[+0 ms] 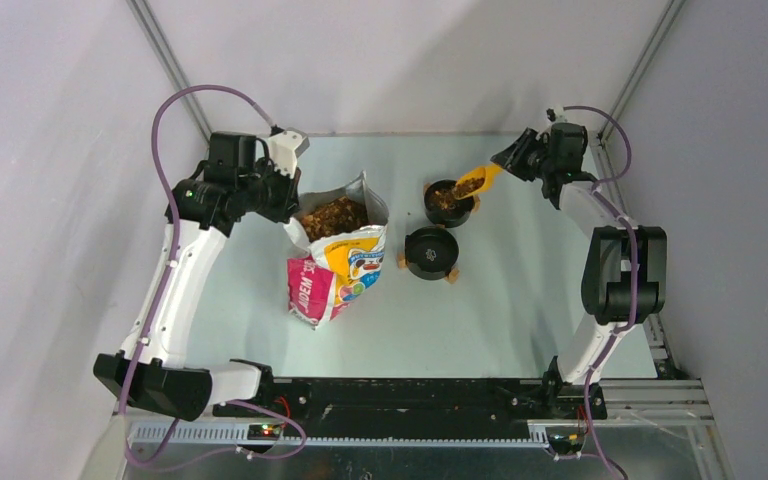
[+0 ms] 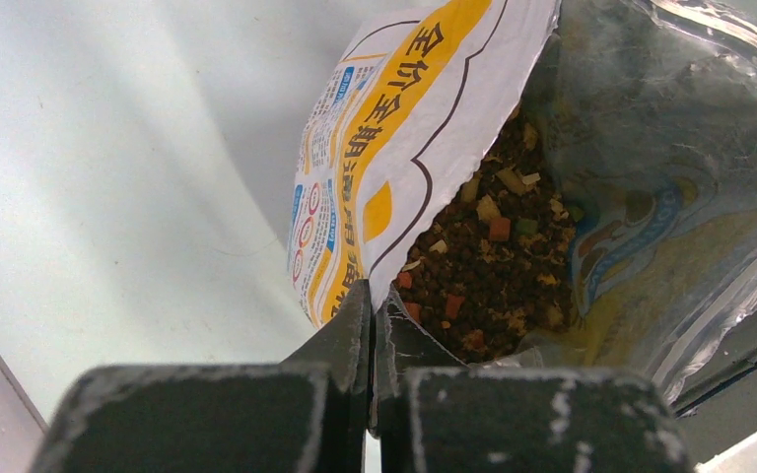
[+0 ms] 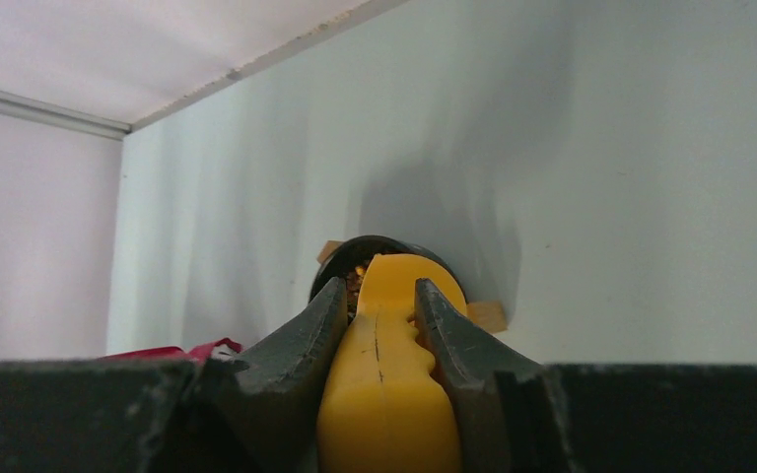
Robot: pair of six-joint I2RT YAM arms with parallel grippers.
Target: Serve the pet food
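Observation:
The pet food [image 1: 335, 216] fills the open cartoon-cat bag [image 1: 345, 270] standing left of centre; in the left wrist view the kibble [image 2: 493, 266] shows inside the bag [image 2: 394, 128]. My left gripper [image 1: 285, 195] is shut on the bag's rim [image 2: 375, 296]. My right gripper [image 1: 513, 160] is shut on the handle of a yellow scoop [image 1: 475, 181], also in the right wrist view [image 3: 386, 374], tilted over the far black bowl [image 1: 449, 202], which holds kibble [image 1: 447, 197]. The scoop's mouth is hidden in the right wrist view.
A second black bowl [image 1: 431, 251] with no kibble in it sits just in front of the filled one, on tan feet. The enclosure's white walls and metal frame posts [image 1: 170, 65] stand close behind both arms.

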